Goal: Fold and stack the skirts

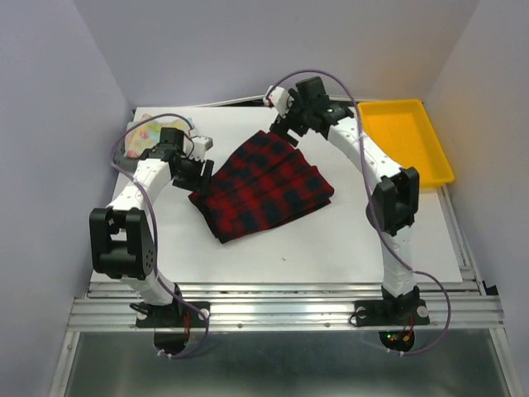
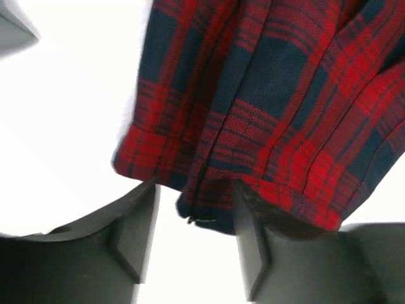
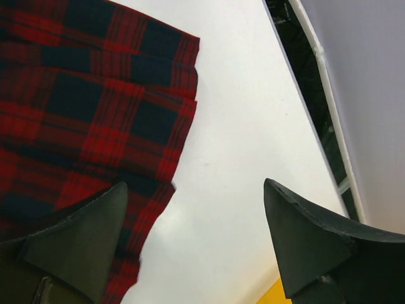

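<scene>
A red-and-dark plaid skirt [image 1: 264, 186] lies folded in the middle of the white table [image 1: 347, 244]. A pastel floral skirt [image 1: 150, 132] sits at the far left corner, partly hidden behind the left arm. My left gripper [image 1: 201, 169] is low at the plaid skirt's left corner. In the left wrist view it [image 2: 194, 190] stands open, and the plaid hem [image 2: 266, 82] reaches just between the fingertips without being pinched. My right gripper [image 1: 279, 126] hovers at the skirt's far corner. It [image 3: 195, 187] is wide open over bare table, with the plaid edge [image 3: 82, 95] under its left finger [image 3: 88, 234].
A yellow plastic tray [image 1: 403, 136] stands at the back right, and a sliver of it [image 3: 273, 295] shows by the right finger. Grey walls close in the table on three sides. A dark gap [image 3: 310, 82] runs along the table's far edge.
</scene>
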You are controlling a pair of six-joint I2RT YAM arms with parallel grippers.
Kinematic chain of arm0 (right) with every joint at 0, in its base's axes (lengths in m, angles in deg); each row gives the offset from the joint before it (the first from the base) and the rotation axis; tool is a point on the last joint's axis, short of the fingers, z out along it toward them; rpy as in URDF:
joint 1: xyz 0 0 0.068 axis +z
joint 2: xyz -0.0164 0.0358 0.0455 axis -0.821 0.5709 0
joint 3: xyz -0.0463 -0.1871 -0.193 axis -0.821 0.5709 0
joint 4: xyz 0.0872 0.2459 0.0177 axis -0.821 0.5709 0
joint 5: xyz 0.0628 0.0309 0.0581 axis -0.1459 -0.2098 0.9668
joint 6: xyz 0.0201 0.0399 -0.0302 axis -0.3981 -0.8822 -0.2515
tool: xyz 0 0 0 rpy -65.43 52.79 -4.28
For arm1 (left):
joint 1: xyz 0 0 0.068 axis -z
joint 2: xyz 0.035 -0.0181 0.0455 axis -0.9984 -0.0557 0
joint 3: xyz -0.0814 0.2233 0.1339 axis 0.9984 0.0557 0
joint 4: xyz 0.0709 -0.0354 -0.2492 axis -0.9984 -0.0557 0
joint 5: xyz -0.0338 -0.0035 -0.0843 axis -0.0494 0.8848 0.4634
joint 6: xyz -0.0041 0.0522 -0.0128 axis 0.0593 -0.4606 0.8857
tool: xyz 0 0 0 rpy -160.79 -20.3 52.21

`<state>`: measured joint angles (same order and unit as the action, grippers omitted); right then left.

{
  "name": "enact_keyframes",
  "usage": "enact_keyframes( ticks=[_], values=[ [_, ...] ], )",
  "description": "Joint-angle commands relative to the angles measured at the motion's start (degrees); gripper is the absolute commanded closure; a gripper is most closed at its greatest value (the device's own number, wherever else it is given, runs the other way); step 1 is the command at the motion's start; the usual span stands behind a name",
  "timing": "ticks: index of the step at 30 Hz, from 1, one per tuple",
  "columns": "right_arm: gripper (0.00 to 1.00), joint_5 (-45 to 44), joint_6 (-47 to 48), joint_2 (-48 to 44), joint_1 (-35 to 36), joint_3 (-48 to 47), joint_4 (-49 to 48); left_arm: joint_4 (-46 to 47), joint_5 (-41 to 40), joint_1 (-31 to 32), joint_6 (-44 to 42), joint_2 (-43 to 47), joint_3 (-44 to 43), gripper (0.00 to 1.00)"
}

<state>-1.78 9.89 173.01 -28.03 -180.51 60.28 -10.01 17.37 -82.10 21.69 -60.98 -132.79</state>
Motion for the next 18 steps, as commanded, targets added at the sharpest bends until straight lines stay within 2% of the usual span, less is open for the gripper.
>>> enact_keyframes(
  ticks=[1,3,5,7,10,11,14,17,18],
  values=[
    [0.1,4.2,-13.6,-9.8,0.4,2.1,16.1,-1.8,-1.4,-0.3,-3.7,2.2,-8.8,0.25],
    [0.13,8.0,-17.1,-11.0,-1.0,5.2,20.0,-3.0,-3.9,-0.3,-5.4,-0.6,-11.1,0.24],
    [0.23,10.4,-21.6,-11.1,-1.0,7.6,23.6,-3.6,-5.4,-0.3,-6.2,-3.2,-12.6,0.24],
    [0.31,12.7,-25.9,-9.4,-1.6,9.8,25.0,-3.3,-4.4,-0.3,-7.7,-7.1,-13.8,0.29],
    [0.33,12.7,-27.4,-7.6,-1.6,12.0,24.1,-3.7,-3.4,0.2,-9.0,-13.2,-15.8,0.45],
    [0.35,11.8,-27.7,-7.2,-1.6,13.9,22.3,-3.1,-3.6,0.2,-9.2,-15.0,-16.1,0.54],
    [0.39,8.2,-28.3,-3.3,-2.9,13.9,21.6,-1.4,-5.3,1.7,-11.1,-17.6,-14.9,0.66],
    [0.4,6.2,-28.1,-0.8,-4.7,13.0,20.1,-0.9,-4.8,3.4,-13.9,-17.7,-11.1,0.7],
    [0.4,5.5,-27.9,1.0,-5.4,12.3,19.5,-0.9,-4.0,3.8,-15.1,-16.6,-9.7,0.74]
  ],
)
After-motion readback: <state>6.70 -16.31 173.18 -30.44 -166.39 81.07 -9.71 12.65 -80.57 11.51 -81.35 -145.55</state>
